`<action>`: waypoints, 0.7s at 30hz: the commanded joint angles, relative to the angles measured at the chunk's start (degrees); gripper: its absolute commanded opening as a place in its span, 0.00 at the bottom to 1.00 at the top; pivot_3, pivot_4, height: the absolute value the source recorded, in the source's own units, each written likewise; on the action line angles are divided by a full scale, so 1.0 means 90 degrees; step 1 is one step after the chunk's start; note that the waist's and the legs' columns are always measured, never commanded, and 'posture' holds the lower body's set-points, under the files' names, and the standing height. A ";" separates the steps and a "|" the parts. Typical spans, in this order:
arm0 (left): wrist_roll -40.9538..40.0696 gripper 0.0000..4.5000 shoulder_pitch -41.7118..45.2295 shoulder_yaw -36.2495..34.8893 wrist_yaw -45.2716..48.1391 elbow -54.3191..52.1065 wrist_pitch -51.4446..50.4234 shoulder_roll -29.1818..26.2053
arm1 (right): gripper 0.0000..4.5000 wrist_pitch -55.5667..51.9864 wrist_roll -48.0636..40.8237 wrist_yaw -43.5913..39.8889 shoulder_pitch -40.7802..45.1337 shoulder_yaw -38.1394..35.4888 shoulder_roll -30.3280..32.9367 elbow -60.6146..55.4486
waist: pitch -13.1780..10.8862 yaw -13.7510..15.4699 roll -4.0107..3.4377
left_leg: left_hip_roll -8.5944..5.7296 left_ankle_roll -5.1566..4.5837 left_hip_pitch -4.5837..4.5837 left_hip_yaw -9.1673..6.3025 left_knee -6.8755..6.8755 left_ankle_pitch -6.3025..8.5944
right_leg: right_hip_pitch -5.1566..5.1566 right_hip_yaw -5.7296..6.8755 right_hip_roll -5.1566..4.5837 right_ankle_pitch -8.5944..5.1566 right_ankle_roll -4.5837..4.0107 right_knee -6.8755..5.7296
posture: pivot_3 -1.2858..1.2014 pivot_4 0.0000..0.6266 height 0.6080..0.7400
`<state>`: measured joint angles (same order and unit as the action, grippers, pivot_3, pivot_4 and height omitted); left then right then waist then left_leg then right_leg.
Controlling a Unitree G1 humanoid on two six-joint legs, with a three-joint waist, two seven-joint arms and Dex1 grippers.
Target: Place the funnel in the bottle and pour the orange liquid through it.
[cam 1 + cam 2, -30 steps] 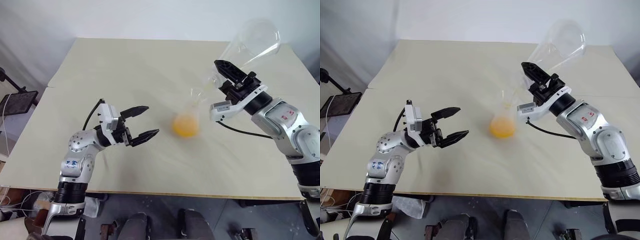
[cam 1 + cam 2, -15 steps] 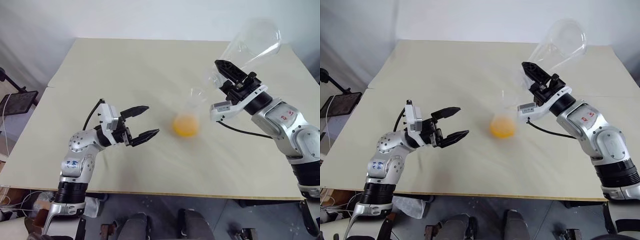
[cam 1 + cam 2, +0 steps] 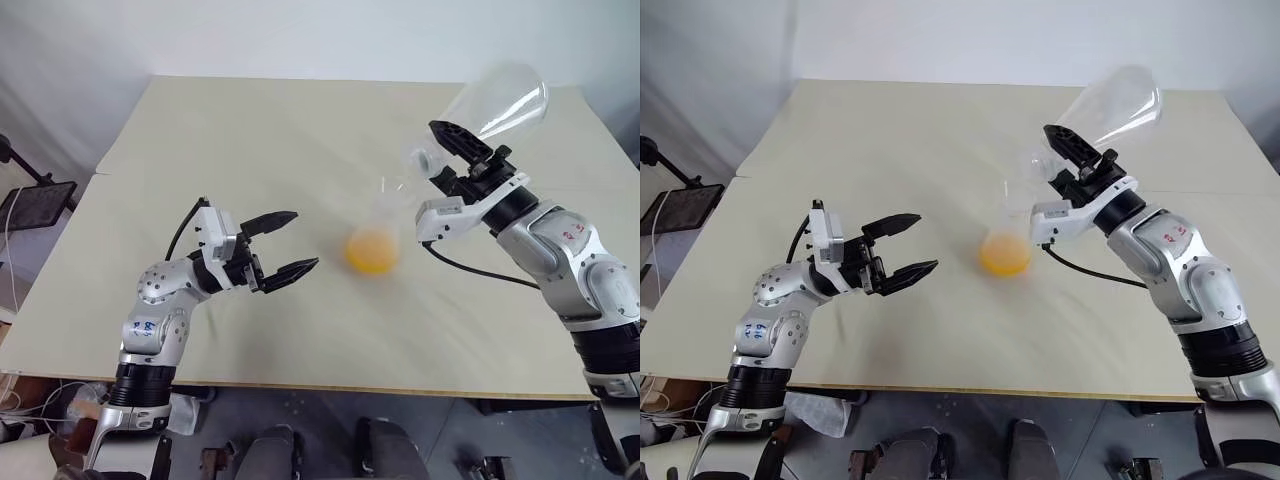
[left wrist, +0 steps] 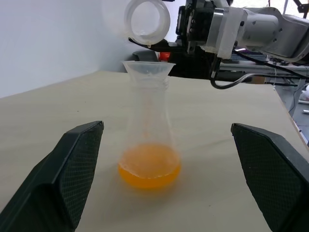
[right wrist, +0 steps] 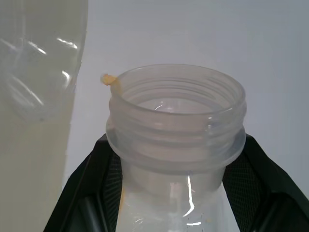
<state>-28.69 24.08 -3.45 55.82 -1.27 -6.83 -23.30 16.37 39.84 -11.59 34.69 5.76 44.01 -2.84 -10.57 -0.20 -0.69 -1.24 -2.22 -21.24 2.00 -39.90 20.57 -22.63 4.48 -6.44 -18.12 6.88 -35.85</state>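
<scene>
The bottle (image 4: pixel 149 121) stands upright at the middle of the table, with the small clear funnel (image 4: pixel 148 70) seated in its neck. Orange liquid (image 4: pixel 149 170) fills its flared bottom. My right gripper (image 3: pixel 448 152) is shut on the threaded neck of a second, clear conical flask (image 3: pixel 497 103). That flask is tipped with its mouth (image 4: pixel 141 20) just above and beside the funnel, and looks empty. An orange drop (image 5: pixel 107 79) clings to its rim. My left gripper (image 3: pixel 304 240) hovers open to the left of the bottle, apart from it.
The beige table (image 3: pixel 280 130) has its front edge close below my arms and its left edge near a black stand (image 3: pixel 30 200) off the table. A black cable hangs from my right wrist near the bottle.
My right wrist has rolled, and the held flask's wide base has swung lower, toward level. The left arm and the bottle have stayed put.
</scene>
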 commanded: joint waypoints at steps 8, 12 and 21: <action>-0.0039 1.00 0.0073 -0.0092 0.0071 -0.0059 0.0035 -0.0153 | 0.54 -0.2599 -0.2526 -0.1066 0.0023 -0.1481 -0.0955 -0.0739 | 0.0000 0.0009 0.0000 | 0.0000 0.0000 0.0000 -0.0006 -0.0004 0.0000 | 0.0003 0.0000 -0.0001 0.0000 0.0000 -0.0004 | 0.52 0.24 1.00; -0.0034 1.00 0.0174 -0.0078 0.0118 0.0033 0.0028 -0.0188 | 0.54 -0.4247 -0.3845 -0.1148 0.0039 -0.2647 -0.1359 -0.1162 | 0.0000 0.0021 0.0000 | 0.0000 0.0000 -0.0002 -0.0014 -0.0005 0.0000 | 0.0005 -0.0002 -0.0003 0.0000 0.0000 -0.0004 | 0.52 0.24 1.00; -0.0001 1.00 0.0520 0.0045 0.0305 0.0366 0.0071 -0.0136 | 0.54 -0.5500 -0.5751 -0.0674 -0.0156 -0.4833 -0.1523 0.0110 | 0.0000 0.0008 -0.0001 | -0.0008 -0.0001 0.0001 -0.0013 -0.0001 0.0000 | 0.0009 -0.0007 -0.0001 0.0000 0.0000 -0.0008 | 0.52 0.24 1.00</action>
<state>-28.69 27.82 -3.23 58.00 2.70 -6.91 -24.72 -35.21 -10.71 -18.59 33.01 -35.82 28.72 -3.26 -10.57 -0.13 -0.70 -1.31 -2.24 -21.22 1.92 -39.89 20.57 -22.57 4.41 -6.45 -18.12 6.88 -35.92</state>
